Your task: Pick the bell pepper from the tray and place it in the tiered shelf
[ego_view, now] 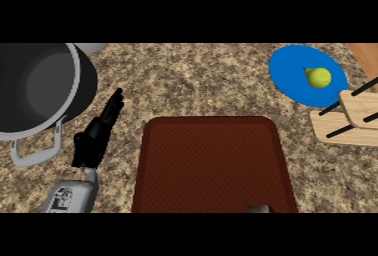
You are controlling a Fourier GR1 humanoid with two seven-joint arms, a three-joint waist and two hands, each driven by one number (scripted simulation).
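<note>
A small yellow-green bell pepper [319, 77] lies on a blue plate [291, 75] at the upper right, not on the tray. The dark brown tray [214, 165] fills the centre with nothing showing on it. The wooden tiered shelf [356, 116], with thin black rods, stands at the right edge, touching the plate's lower side. My left hand [94, 140] rests to the left of the tray, open, its fingers straight and pointing up the counter, holding nothing. Only a small grey sliver [258, 208] shows at the tray's lower edge; my right hand itself does not show.
A large dark pot [40, 85] with a grey handle [33, 150] stands at the upper left, close to my left hand. A wooden piece [365, 55] sits in the upper right corner. Speckled counter [199, 80] lies between the pot and the plate.
</note>
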